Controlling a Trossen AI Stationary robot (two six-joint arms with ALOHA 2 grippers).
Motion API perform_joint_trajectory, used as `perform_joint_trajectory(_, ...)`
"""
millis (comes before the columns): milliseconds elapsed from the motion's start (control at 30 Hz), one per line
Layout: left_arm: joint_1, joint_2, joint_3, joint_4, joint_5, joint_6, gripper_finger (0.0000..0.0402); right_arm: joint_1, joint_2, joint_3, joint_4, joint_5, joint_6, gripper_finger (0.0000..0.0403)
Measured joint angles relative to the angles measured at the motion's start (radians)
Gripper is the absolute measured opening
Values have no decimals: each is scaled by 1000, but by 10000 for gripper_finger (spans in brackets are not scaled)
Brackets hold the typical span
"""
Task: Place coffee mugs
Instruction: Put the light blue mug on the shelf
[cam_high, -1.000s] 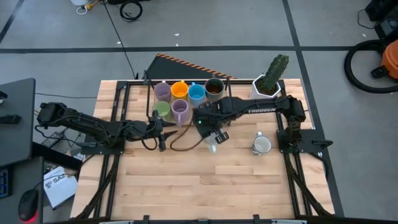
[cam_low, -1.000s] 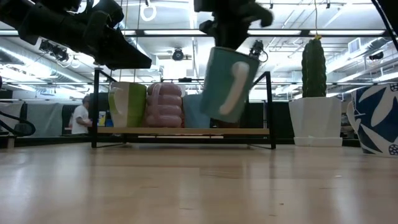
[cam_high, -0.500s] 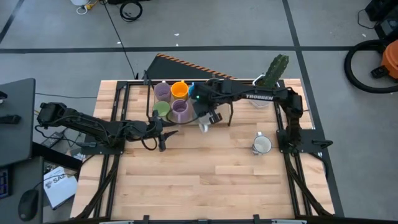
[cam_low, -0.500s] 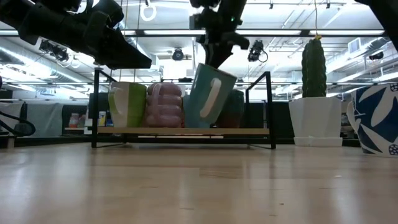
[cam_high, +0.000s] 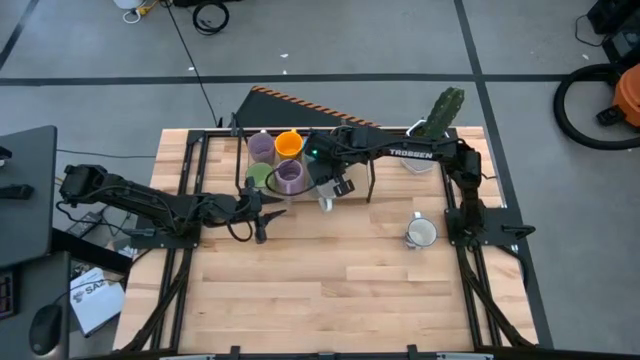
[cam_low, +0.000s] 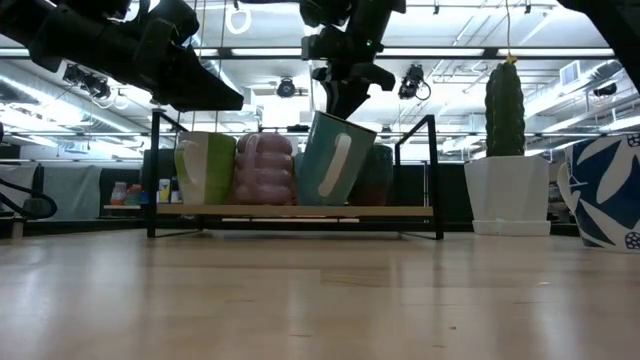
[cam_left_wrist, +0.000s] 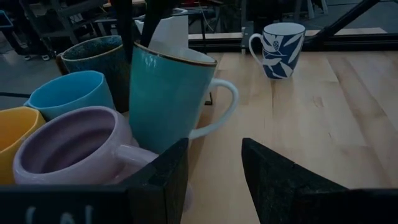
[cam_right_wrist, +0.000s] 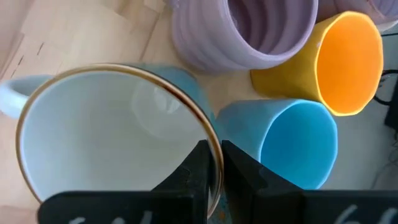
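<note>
My right gripper (cam_high: 332, 185) (cam_low: 345, 108) is shut on a teal mug (cam_low: 335, 160) (cam_left_wrist: 171, 87) with a white inside and white handle, held tilted at the low black rack (cam_low: 300, 211). On the rack stand a green mug (cam_high: 258, 177), two purple mugs (cam_high: 291, 177) (cam_high: 262, 148), an orange mug (cam_right_wrist: 348, 59), a blue mug (cam_right_wrist: 298, 143) and a dark mug (cam_left_wrist: 93, 53). A white mug with blue leaves (cam_high: 421, 232) stands on the table at the right. My left gripper (cam_left_wrist: 214, 146) (cam_high: 265, 215) waits open near the rack, with nothing between its fingers. My right gripper pinches the teal mug's rim (cam_right_wrist: 211, 140), one finger (cam_right_wrist: 196, 168) inside the mug and one outside it, on the side opposite the handle (cam_right_wrist: 9, 99). The fingers come from above, slanting down. The mug hangs tilted below them; whether its base touches the rack, I cannot tell.
A white faceted pot with a green cactus (cam_high: 435, 130) (cam_low: 505, 190) stands at the far right of the table. The rack's black frame (cam_low: 432, 175) rises around the mugs. Bare wood (cam_high: 340, 290) lies on the near half of the table.
My right gripper has carried the teal mug toward the table's far edge and to the left, up to the rack, and slightly down. The mug now hangs beside the nearer purple mug and in front of the blue one, still tilted.
</note>
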Motion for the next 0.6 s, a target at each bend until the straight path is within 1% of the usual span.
perform_joint_trajectory(367, 0, 0, 0, 0, 0, 2, 155, -40, 0, 0, -3, -61, -7, 39)
perform_joint_trajectory(600, 0, 0, 0, 0, 0, 1, 155, -40, 0, -1, 9, -59, -22, 50)
